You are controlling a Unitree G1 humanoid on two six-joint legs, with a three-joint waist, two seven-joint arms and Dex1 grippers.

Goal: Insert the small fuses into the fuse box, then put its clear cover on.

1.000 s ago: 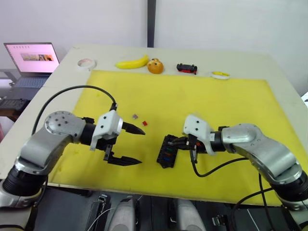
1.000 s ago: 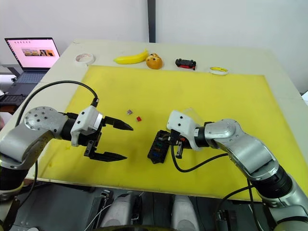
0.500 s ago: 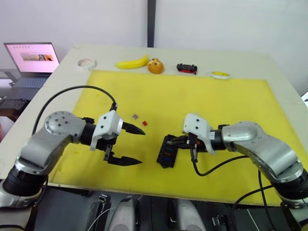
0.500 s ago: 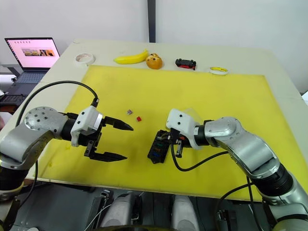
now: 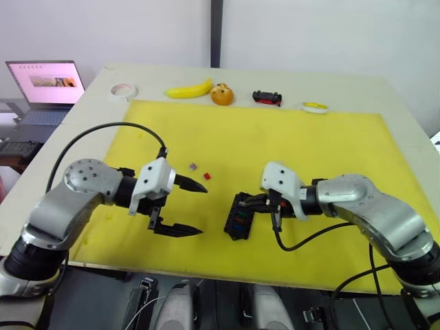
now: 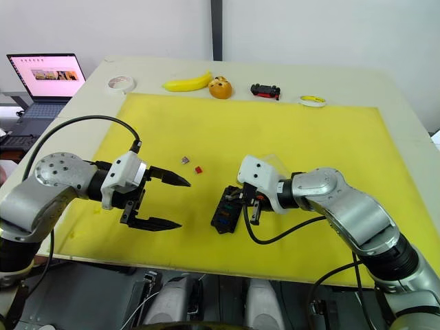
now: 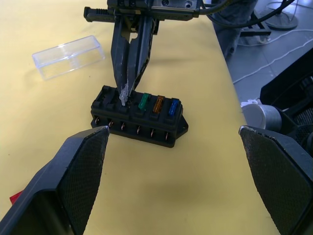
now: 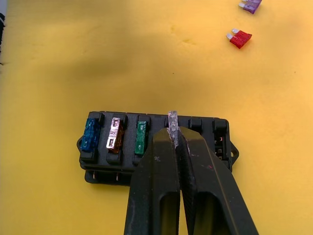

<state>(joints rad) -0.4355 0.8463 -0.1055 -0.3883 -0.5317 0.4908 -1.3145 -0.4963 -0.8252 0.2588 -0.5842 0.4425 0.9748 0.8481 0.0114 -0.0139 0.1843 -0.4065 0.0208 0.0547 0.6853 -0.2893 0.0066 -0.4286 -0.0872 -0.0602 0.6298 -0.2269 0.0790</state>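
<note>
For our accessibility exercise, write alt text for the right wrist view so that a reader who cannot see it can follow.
The right gripper pinches a pale fuse over a slot of the black fuse box on the yellow mat. Blue, amber and green fuses already sit in the box; a red fuse and a purple fuse lie loose beyond.

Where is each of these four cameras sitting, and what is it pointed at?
Left eye and right eye views: on the head, looking down over both arms at the yellow mat.
Left wrist view: along the open left gripper, facing the black rectangular fuse box and clear plastic cover.
Right wrist view: along the right gripper, shut on a clear small fuse above the box.
Shared: both wrist views show the green, amber and blue fuses seated.
</note>
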